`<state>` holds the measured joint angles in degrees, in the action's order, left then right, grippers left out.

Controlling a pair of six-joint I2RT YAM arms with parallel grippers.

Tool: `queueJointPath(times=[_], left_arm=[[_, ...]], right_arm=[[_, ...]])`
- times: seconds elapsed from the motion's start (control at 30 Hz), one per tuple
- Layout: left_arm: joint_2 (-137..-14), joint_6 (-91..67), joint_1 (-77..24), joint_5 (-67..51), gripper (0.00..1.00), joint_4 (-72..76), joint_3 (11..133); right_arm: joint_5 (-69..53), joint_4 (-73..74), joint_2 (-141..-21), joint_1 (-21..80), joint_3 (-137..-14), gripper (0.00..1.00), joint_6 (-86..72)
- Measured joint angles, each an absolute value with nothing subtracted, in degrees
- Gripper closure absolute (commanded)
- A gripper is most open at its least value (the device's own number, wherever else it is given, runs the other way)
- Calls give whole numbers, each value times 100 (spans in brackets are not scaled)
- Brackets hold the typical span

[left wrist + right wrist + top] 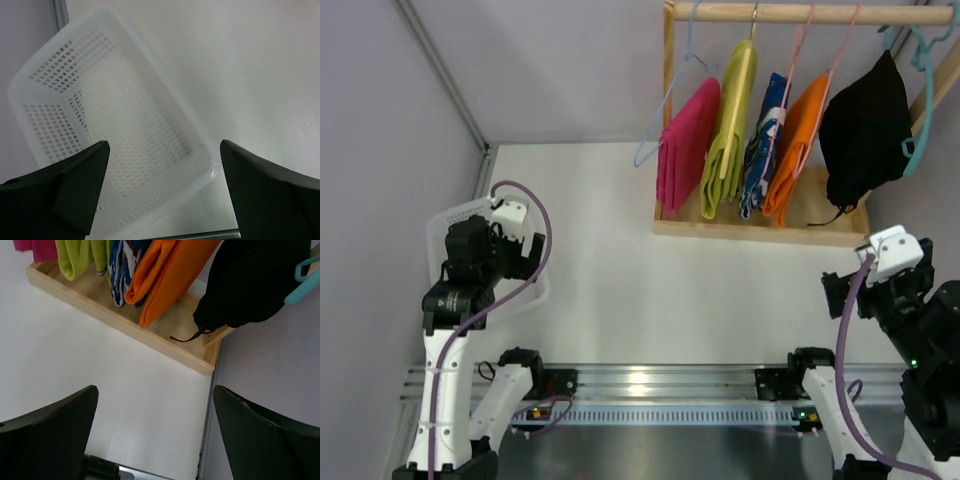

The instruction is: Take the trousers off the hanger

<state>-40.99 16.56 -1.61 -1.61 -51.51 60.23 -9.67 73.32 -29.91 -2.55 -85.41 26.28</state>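
Observation:
Magenta-pink trousers [686,143] and lime yellow-green trousers [728,128] hang folded on hangers from a wooden rail [800,13] at the back right. Their lower ends show in the right wrist view, pink [35,246] and lime [75,257]. My left gripper [515,240] is open and empty above a white basket [120,125], far left of the rack. My right gripper [865,275] is open and empty, near the table's right side, below the rack's right end.
A patterned blue garment [762,140], an orange one [796,145] and a black one [865,130] hang on the same rail. The rack's wooden base [760,228] lies on the table. The perforated basket [460,215] sits against the left wall.

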Motion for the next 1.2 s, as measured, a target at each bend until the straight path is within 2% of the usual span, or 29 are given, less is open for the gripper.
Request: queueJointPath(times=[0.3, 0.53, 0.83, 0.97, 1.2], left_arm=[[-4530, 1249, -161, 224, 1, -5142, 6351], [-4864, 801, -161, 746, 2, -5035, 6558], [-4777, 276, -158, 1138, 1, -4700, 6617], [-4812, 207, -156, 1247, 2, -4652, 6619], [-4869, 209, -110, 1553, 1, -4584, 6619]], right_arm=[[-1553, 7328, -4925, -261, -10822, 1, 2029], [-2628, 7155, -6558, -270, -12538, 0, 1286], [-3876, 5942, -7520, -233, -12842, 1, -370], [-3907, 5063, -7863, 322, -12748, 3, -1210], [-3127, 4042, -8298, 1918, -12280, 20, -2027]])
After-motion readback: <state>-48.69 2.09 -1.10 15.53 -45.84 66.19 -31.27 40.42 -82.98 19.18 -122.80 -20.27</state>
